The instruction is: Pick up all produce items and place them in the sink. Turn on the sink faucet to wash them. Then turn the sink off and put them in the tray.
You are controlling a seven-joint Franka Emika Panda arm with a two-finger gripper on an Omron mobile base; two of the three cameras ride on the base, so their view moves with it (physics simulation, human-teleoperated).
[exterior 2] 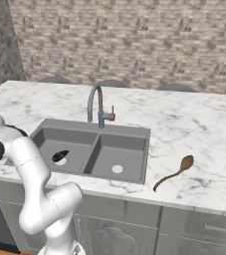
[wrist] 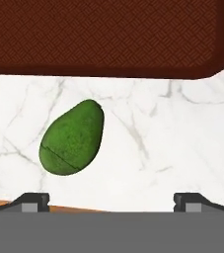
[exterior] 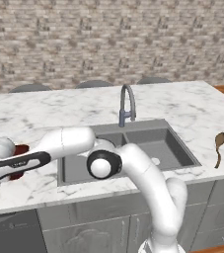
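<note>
Even, bright, flat rendered light, faint soft shadows, no glare, slightly soft edges

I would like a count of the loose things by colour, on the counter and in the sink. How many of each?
Green: 1, the green avocado-shaped fruit on the marble counter
Blackish-green: 1, the dark oblong item in the sink
Brown: 1, the wooden spoon
Reddish-brown: 1, the tray
Total: 4
</note>
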